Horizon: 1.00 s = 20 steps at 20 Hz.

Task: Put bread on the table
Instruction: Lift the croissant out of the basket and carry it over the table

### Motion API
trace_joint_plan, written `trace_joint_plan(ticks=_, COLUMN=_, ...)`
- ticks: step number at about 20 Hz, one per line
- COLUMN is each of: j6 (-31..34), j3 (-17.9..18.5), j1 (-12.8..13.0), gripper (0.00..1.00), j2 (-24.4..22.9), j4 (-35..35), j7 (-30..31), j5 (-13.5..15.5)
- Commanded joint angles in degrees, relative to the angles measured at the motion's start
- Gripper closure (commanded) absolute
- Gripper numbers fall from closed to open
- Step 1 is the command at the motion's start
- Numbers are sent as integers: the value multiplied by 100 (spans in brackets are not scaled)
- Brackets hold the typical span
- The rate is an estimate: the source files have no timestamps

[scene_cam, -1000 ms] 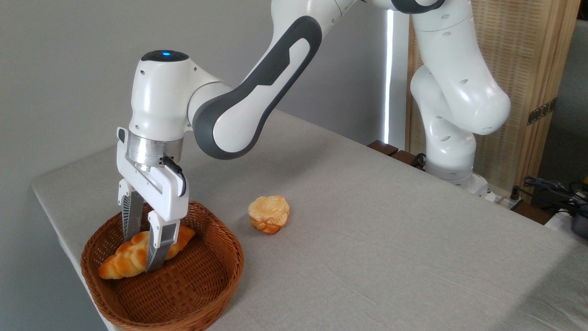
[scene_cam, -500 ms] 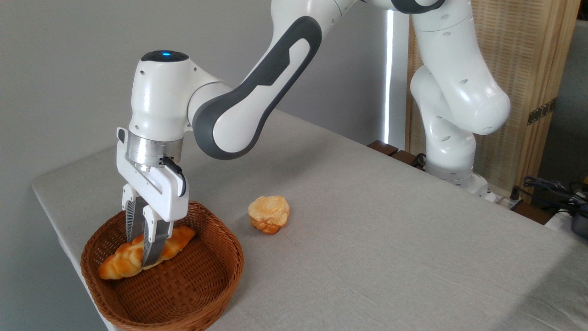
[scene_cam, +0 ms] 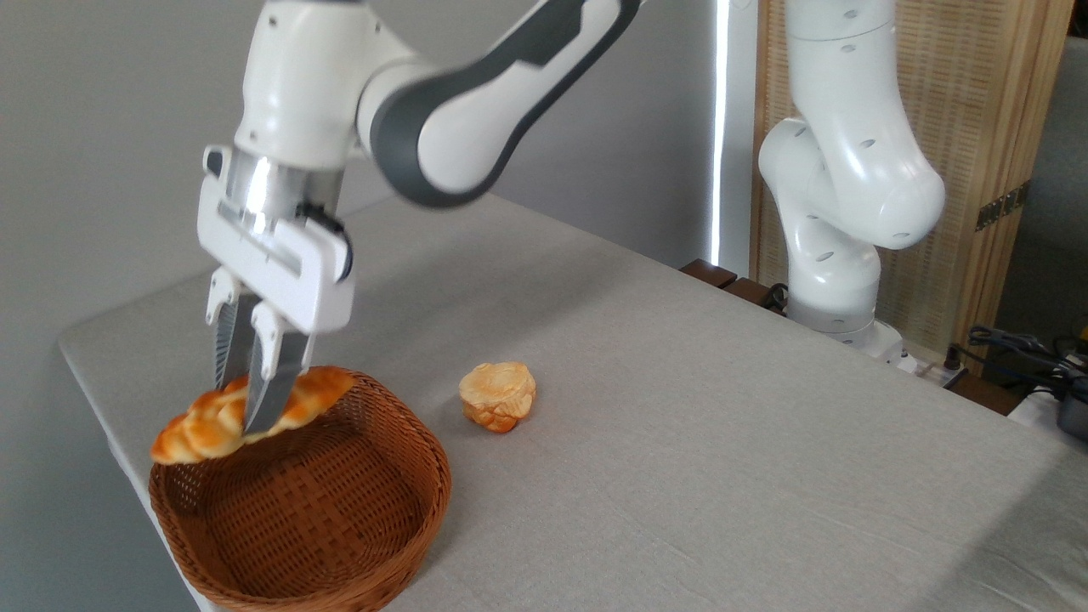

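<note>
Gripper (scene_cam: 242, 416) pointing down, jaws nearly closed, clamped across mid-section of bread (scene_cam: 246, 414). Loaf held in air, tilted w/ left end lower, above back-left rim of wicker basket (scene_cam: 340, 527); not touching basket floor as far as visible. Basket sits at near-left corner of table (scene_cam: 680, 425). Round bun (scene_cam: 497, 395) on cloth just right of basket, apart from it. Arm base at far right edge of table.

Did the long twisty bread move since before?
Yes. The bread, pinched in the pincer, has gone up: it lay on the floor of the basket, now it hangs level with the rim.
</note>
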<state>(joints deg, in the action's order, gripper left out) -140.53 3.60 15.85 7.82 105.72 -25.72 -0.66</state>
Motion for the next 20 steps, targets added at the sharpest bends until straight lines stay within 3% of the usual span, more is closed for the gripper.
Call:
trace_joint_plan(ticks=1, j6=805, j3=17, j1=24, gripper=54, j2=-508, j4=159, j7=102, j5=-13)
trace_joint_plan(ticks=7, j6=2133, j3=-18, j1=94, gripper=50, j2=-1351, j4=738, j7=67, j5=-13)
trace_joint_plan(ticks=15, j6=2925, j3=-44, j1=472, gripper=45, j2=-2178, j4=1521, j7=329, j5=329)
trace_joint_plan(ticks=19, j6=3145, j3=-44, j1=708, gripper=32, j2=-2232, j4=1750, j7=471, j5=391)
trace_joint_plan(ticks=20, j6=3163, j3=-35, j1=761, gripper=12, j2=-2206, j4=1811, j7=480, j5=391)
